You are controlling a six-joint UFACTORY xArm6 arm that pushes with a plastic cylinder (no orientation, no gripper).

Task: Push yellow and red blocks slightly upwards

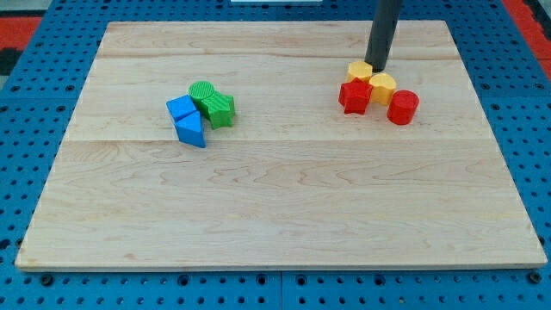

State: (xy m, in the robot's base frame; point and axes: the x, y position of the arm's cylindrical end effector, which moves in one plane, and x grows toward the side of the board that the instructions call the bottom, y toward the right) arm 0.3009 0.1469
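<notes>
Camera view shows my tip (pixel 378 66) set down at the far side of the red-and-yellow cluster, touching or just beside a yellow block (pixel 359 71) near the board's (pixel 275 215) top right corner; being a bare rod, it has no jaws to open and holds nothing. The cluster would best be pushed from its near side, so the tip is judged to need bringing round below it, then eased toward the top edge gently, centred so no block slips aside. Two yellow blocks are counted, the second (pixel 382 86) beside a red star-like block (pixel 354 96) and a red cylinder (pixel 402 107). Left of centre lie two green blocks (pixel 213 102) and two blue blocks (pixel 187 120).
</notes>
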